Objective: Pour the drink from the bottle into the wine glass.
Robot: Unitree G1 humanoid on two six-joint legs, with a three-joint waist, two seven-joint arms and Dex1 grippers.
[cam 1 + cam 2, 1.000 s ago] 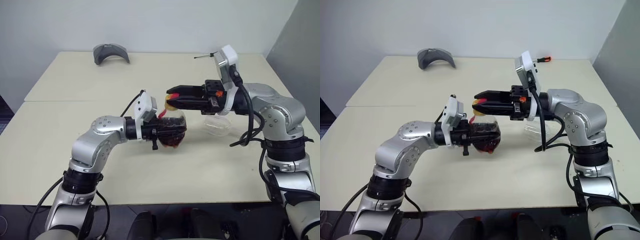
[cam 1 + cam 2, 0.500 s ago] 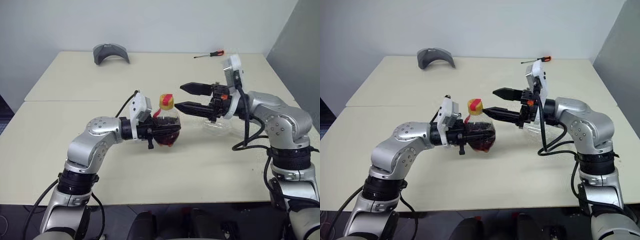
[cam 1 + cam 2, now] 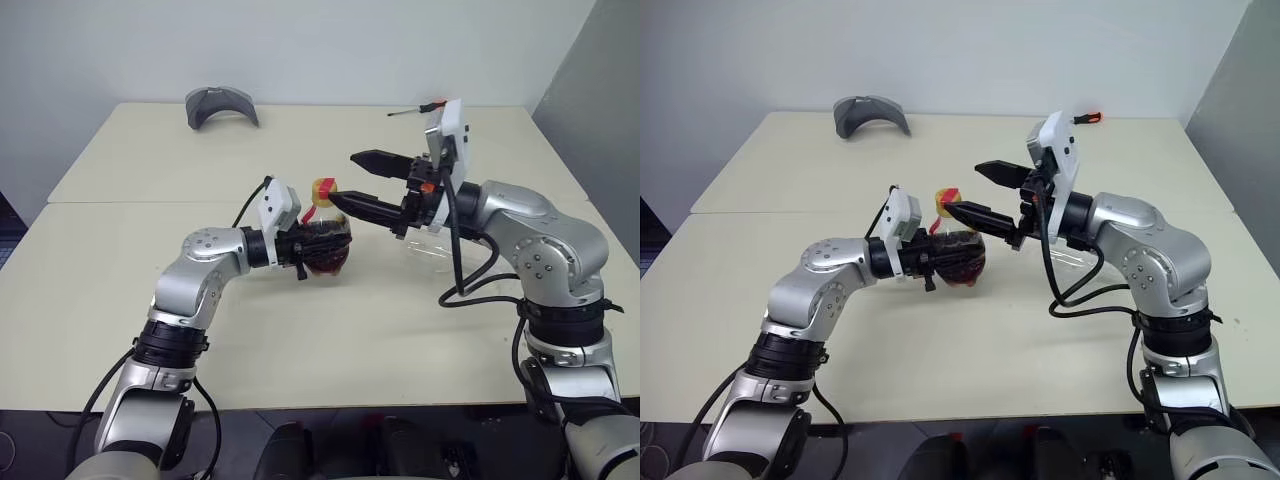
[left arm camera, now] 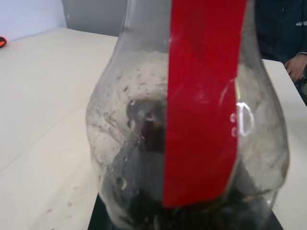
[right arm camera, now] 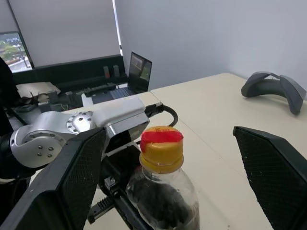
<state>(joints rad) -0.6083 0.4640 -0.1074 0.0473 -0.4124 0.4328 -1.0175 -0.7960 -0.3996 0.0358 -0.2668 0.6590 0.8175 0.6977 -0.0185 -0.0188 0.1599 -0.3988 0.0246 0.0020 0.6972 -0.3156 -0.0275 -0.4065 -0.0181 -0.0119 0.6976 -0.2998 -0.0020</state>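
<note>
Partly hidden wine glass (image 3: 437, 250), behind right arm

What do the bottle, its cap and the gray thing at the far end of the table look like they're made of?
Bottle: clear, glossy, thin-walled, probably plastic; the dark drink shows through, glare on the wall.
Cap: opaque yellow-orange, matte, likely molded plastic, with red tape across it.
Gray curved object: smooth, matte, looks like hard plastic; can't be sure.

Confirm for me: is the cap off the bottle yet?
No, the yellow cap sits on the bottle neck, between the open right gripper fingers without touching them.
</note>
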